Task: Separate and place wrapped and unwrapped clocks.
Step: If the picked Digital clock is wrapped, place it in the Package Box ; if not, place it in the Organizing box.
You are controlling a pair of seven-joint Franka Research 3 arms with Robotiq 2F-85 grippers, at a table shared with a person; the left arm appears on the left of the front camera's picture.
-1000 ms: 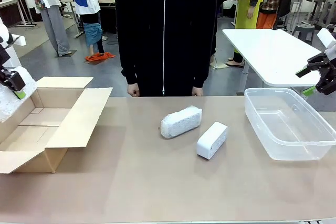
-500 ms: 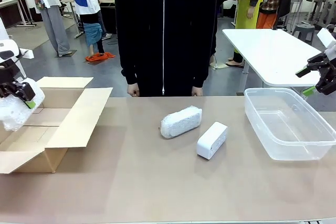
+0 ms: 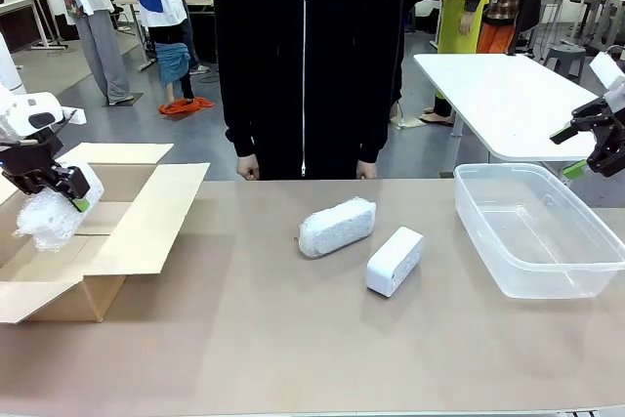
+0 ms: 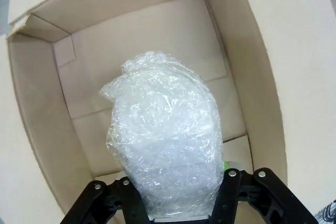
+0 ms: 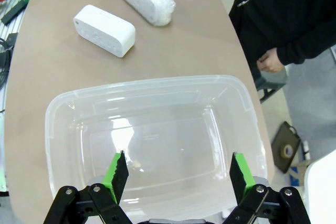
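left claw clenched on a bubble-wrapped bundle, hanging above the open cardboard box at the table's 9 o'clock side. in the left wrist view the claw pinches the bundle at its near end, with the box floor and walls showing all around it, so the load appears to be over the opening and not yet set down. right claw released and empty, jaws spread wide, poised above the clear plastic tub at 3 o'clock; from its own wrist the claw looks at a slant into the tub. a second wrapped bundle and the bare white clock lie near the table's centre, the clock just at 4 o'clock of the bundle. likely hazards: the wrap is soft and crinkly, so the pinch may hold film rather than the body inside, and the bundle could sag or slide out early; a release too close to the box's 9 o'clock wall could leave it perched on the rim or tipped out over the side; a descent that catches the open flap could shove the light box along the table. at the centre, the two remaining pieces lie close enough that a reach for one may nudge the other. the person stands at 12 o'clock, hands at the far edge.
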